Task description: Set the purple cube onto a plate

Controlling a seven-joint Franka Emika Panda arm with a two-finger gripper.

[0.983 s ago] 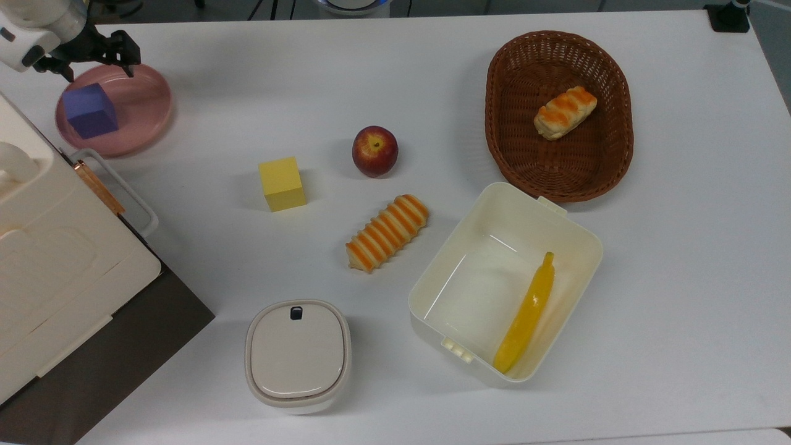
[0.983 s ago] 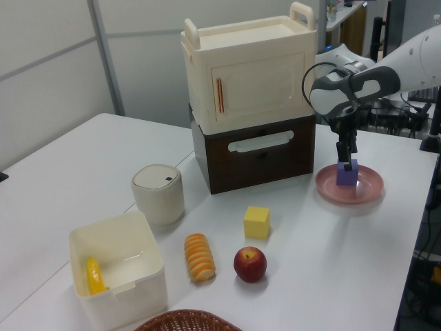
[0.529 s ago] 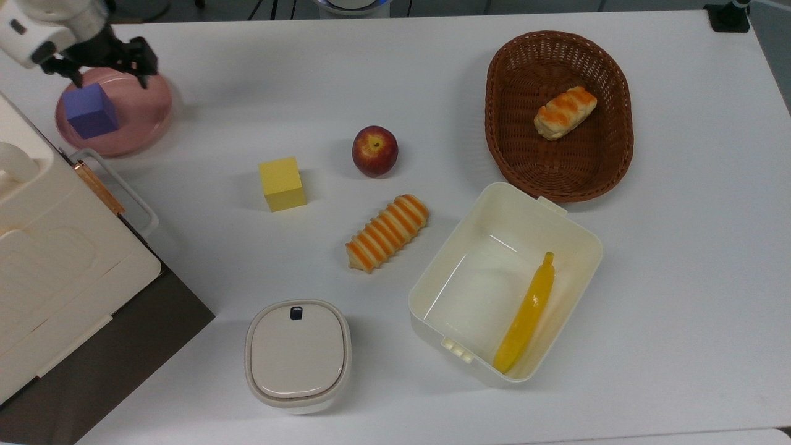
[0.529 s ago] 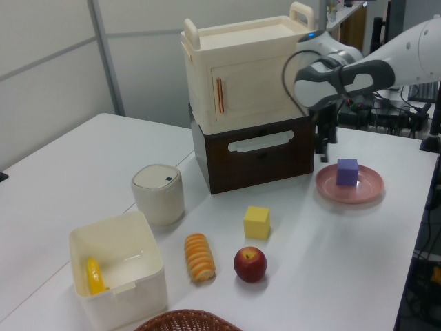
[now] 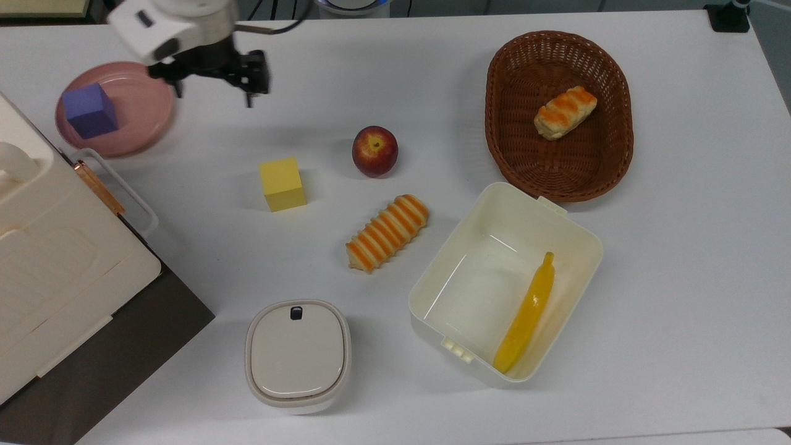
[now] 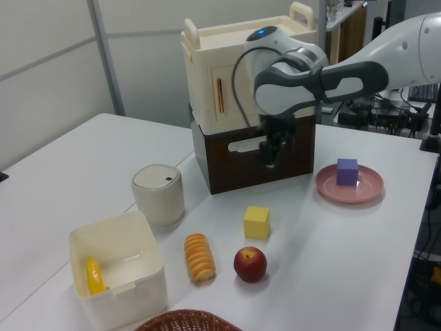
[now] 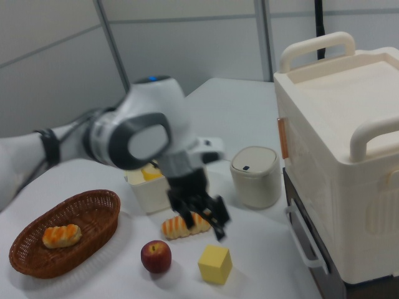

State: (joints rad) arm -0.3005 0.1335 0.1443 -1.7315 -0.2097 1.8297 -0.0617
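The purple cube rests on the pink plate at the top view's far left, toward the plate's left side. In the left view the purple cube stands upright on the plate at the right. My gripper hovers above the table just to the right of the plate in the top view, open, with nothing between its fingers. It hangs in front of the brown cabinet in the left view. The right view has the gripper above the striped bread.
A yellow cube, an apple and a striped bread lie mid-table. A wicker basket holds a bread roll. A cream box holds a banana. A lidded pot and a cream-and-brown cabinet stand at left.
My gripper has lifted off the plate and swung toward the top view's right, away from the purple cube. The cube stays on the plate.
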